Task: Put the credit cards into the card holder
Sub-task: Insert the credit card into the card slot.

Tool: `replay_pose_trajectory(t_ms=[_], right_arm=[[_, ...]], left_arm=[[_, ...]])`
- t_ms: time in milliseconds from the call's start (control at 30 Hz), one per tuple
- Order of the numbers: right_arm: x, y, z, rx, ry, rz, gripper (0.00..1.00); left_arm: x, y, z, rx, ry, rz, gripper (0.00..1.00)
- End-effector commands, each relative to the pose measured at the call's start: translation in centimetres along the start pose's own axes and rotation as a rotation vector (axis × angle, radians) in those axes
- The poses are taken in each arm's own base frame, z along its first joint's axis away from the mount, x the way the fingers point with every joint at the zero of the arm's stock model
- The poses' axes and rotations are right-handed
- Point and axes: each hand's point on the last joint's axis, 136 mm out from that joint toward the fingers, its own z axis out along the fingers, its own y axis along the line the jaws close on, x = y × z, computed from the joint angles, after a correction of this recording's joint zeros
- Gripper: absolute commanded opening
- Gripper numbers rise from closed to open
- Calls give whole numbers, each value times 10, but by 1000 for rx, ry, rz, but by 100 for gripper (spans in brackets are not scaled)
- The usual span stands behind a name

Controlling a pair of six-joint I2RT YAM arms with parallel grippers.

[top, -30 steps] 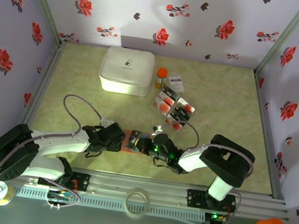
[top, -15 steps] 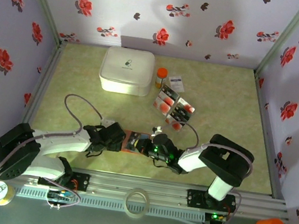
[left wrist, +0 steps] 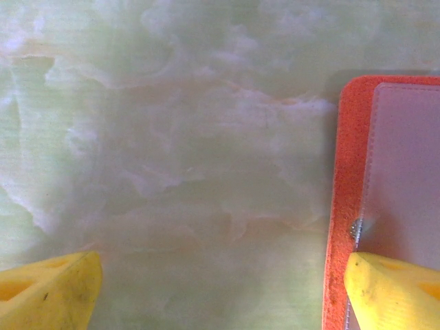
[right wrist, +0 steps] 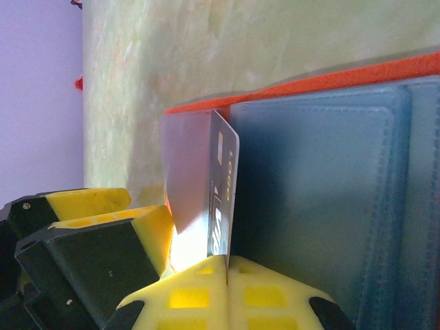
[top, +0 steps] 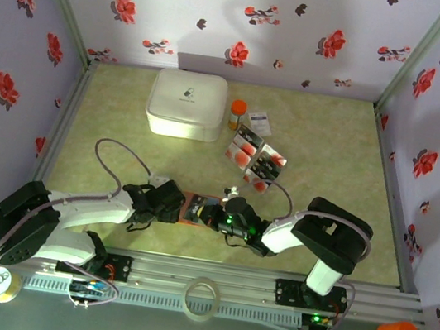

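Note:
The card holder [top: 193, 208] lies open on the table between my two grippers, orange-red outside [right wrist: 330, 79] and blue inside [right wrist: 316, 206]. My right gripper [right wrist: 227, 265] is shut on a dark credit card [right wrist: 223, 192] with pale print. The card stands on edge, its far end at the left edge of the blue pocket. My left gripper [left wrist: 220, 292] is open, with one yellow fingertip [left wrist: 392, 289] over the holder's orange edge [left wrist: 347, 172] and the other over bare table. Several more credit cards [top: 254, 158] lie in a cluster further back.
A big white rounded box [top: 185, 103] stands at the back left, with a small orange-capped bottle [top: 237, 115] beside it. Flowered walls enclose the table on three sides. The left gripper's yellow finger [right wrist: 148, 227] sits close beside the held card.
My right arm has edged slightly left with the card. The left arm has stayed still.

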Motion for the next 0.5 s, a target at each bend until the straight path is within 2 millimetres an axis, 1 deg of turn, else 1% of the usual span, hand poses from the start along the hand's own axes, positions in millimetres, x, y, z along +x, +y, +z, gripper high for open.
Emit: replay_pose_trajectory(t_ms=[0, 467], right_arm=[[18, -26, -4, 87, 59, 13, 0], [18, -27, -10, 98, 59, 0, 0]], left_arm=[[-7, -4, -1, -5, -28, 3, 92], [-8, -5, -2, -2, -28, 0, 92]])
